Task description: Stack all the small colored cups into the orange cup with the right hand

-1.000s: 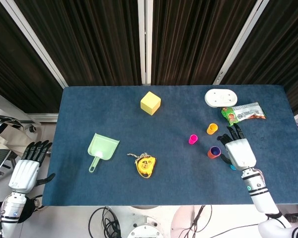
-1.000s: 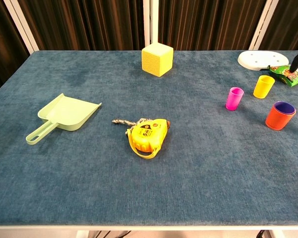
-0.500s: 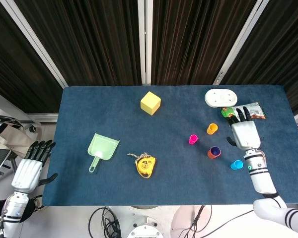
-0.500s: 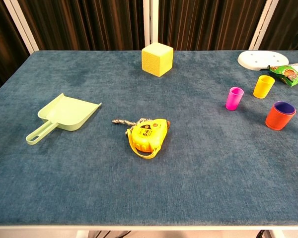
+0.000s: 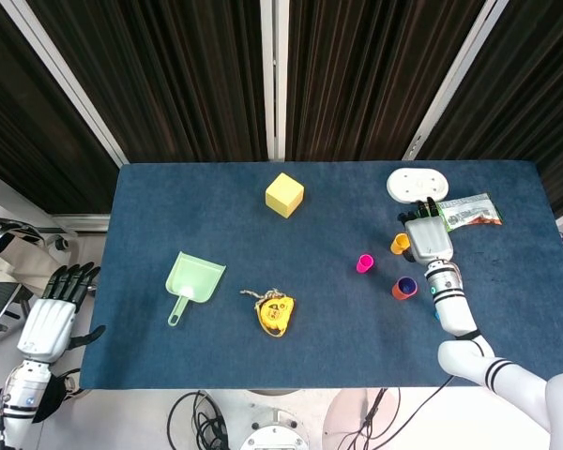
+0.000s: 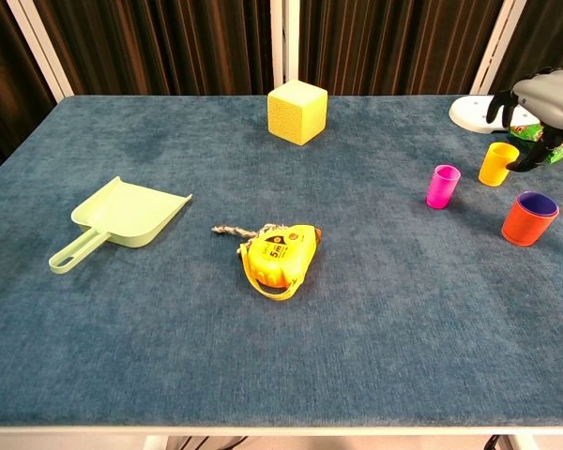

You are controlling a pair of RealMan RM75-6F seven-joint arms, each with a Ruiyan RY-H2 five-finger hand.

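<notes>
The orange cup (image 5: 403, 288) (image 6: 529, 218) stands right of centre with a purple cup nested inside it. A magenta cup (image 5: 364, 263) (image 6: 442, 186) stands to its left. Behind them is a small yellow-orange cup (image 5: 400, 244) (image 6: 497, 162). My right hand (image 5: 428, 239) (image 6: 544, 103) hovers just right of and above the yellow-orange cup, with its fingers curved down, apart and holding nothing. Its forearm hides the spot where the blue cup stood. My left hand (image 5: 49, 323) hangs off the table's front left corner, fingers extended and empty.
A yellow cube (image 5: 284, 194) (image 6: 297, 112) sits at the back centre. A green dustpan (image 5: 193, 281) and a yellow tape measure (image 5: 274, 312) lie on the left half. A white oval dish (image 5: 417, 184) and a green snack packet (image 5: 469, 212) lie behind the right hand.
My right hand went from beside the orange cup toward the back, then swung left to the yellow-orange cup. The blue cup, uncovered midway, now lies behind the forearm.
</notes>
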